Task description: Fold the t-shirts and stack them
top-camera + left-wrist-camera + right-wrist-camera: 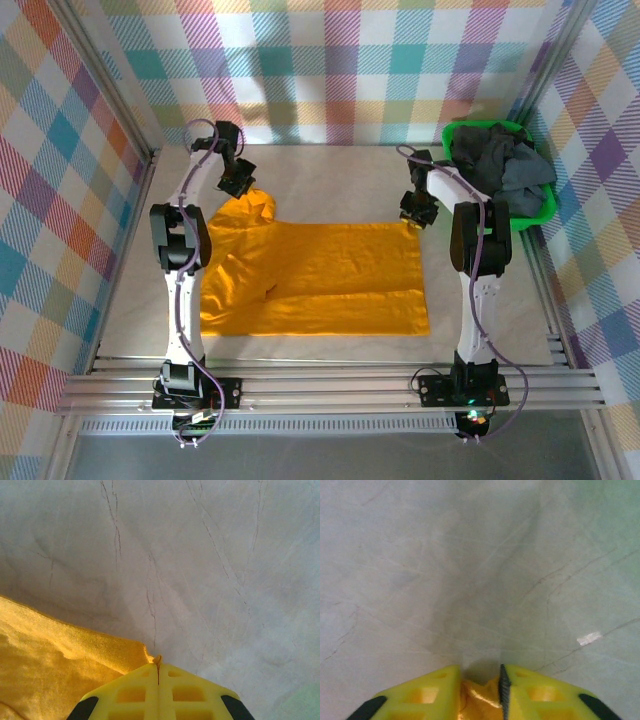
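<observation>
Yellow left fingers (pixel 150 675) press fully together on a sliver of hem of the mustard t-shirt (pixel 320 275). The right fingers (pixel 512 682) stand narrowly apart, closing on a bunched fold. Each likely holds or is closing on a far corner, at the shirt's 10 and 2 o'clock, to fold it toward 6. Wrist views show the fingers; overhead shows the worktop (pixel 330 165) and dark t-shirts (pixel 500 165) heaped in a green basket (pixel 530 215) at 2 o'clock.

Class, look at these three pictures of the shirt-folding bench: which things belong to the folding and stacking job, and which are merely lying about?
Belongs to the job:
- mustard-orange t-shirt, spread on the table
- dark grey t-shirts, heaped in the basket

Merely lying about:
- green basket, which only holds the grey shirts
- white table cover
- checked backdrop
</observation>
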Available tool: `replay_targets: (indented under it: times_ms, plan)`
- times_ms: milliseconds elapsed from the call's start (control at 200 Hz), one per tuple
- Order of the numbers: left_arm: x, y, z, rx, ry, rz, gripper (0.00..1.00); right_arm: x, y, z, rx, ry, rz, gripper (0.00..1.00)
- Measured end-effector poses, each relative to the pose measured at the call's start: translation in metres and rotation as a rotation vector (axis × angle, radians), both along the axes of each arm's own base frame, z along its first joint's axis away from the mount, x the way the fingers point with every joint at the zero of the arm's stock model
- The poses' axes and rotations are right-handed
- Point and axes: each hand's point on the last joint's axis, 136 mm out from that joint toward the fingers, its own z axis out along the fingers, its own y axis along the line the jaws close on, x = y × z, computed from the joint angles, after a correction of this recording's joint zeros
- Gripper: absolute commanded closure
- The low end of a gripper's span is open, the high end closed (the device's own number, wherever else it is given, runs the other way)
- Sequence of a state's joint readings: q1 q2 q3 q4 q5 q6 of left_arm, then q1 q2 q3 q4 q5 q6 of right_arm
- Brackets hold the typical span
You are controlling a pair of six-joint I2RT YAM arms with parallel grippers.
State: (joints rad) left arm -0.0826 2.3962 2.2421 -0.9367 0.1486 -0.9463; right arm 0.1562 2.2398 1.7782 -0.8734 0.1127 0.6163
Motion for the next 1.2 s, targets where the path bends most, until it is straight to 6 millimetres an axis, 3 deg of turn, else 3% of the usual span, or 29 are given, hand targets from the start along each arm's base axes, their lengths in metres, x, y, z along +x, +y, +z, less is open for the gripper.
replay_targets:
  times_ms: [70, 285, 370, 550, 730, 850, 995, 1100, 1200]
  plan:
    - [-0.003, 0.000, 0.004, 0.000, -0.001, 0.000, 1.00, -0.001, -0.001, -0.001, -0.003, 0.004, -0.002, 1.00]
    - [-0.028, 0.003, 0.020, 0.011, 0.013, 0.002, 1.00, -0.004, -0.002, 0.003, -0.011, -0.030, 0.032, 1.00]
    - [-0.054, 0.007, 0.029, 0.021, 0.033, 0.006, 1.00, -0.008, -0.002, 0.012, -0.010, -0.057, 0.057, 1.00]
    - [-0.133, 0.017, 0.052, 0.040, 0.063, 0.015, 1.00, -0.018, 0.008, 0.049, -0.003, -0.155, 0.110, 1.00]
    - [-0.208, 0.029, 0.075, 0.072, 0.051, 0.028, 1.00, -0.057, 0.024, 0.075, -0.001, -0.207, 0.169, 1.00]
    - [-0.255, 0.038, 0.081, 0.093, 0.062, 0.039, 1.00, -0.091, 0.026, 0.072, -0.008, -0.185, 0.193, 1.00]
    - [-0.305, 0.050, 0.079, 0.118, 0.082, 0.061, 1.00, -0.129, 0.014, 0.062, -0.025, -0.140, 0.189, 1.00]
    - [-0.331, 0.059, 0.075, 0.127, 0.106, 0.089, 1.00, -0.151, 0.007, 0.057, -0.033, -0.113, 0.188, 1.00]
    - [-0.341, 0.062, 0.078, 0.129, 0.106, 0.104, 1.00, -0.163, 0.004, 0.051, -0.039, -0.081, 0.190, 1.00]
